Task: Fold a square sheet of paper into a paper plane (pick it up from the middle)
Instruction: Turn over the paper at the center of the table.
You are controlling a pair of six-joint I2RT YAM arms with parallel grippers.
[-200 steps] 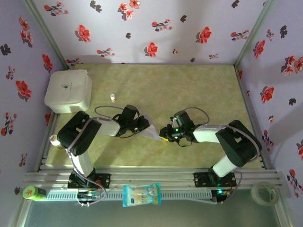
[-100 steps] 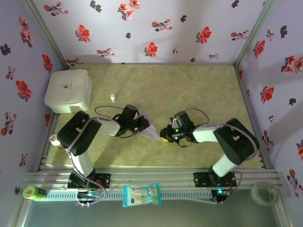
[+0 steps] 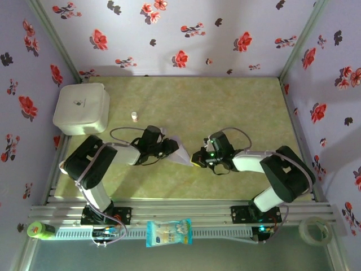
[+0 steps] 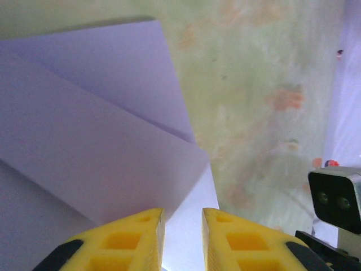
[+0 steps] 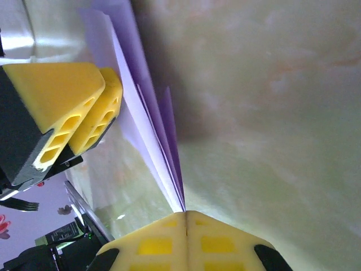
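Observation:
The pale-lilac sheet of paper [image 3: 181,152], folded into several layers, stands on edge between my two grippers in the middle of the green table. My right gripper [image 3: 196,158] is shut on its pointed end, where the folded layers [image 5: 149,124] fan out from the closed tips [image 5: 186,213]. My left gripper [image 3: 171,148] sits at the paper's other end. In the left wrist view its yellow jaws [image 4: 183,226] stand a little apart, with a paper flap [image 4: 101,130] lying in the gap and not pinched. Its fingers [image 5: 84,107] show beside the sheet in the right wrist view.
A white rounded box [image 3: 82,108] stands at the back left, with a small white cap [image 3: 134,116] near it. A blue-and-white packet [image 3: 168,232] lies on the front rail, a tape roll [image 3: 314,230] at the front right. Flowered walls close in three sides.
The right jaws have closed fully on the paper's tip. The left jaws have parted and let go of the paper. Both arms have stayed almost in place.

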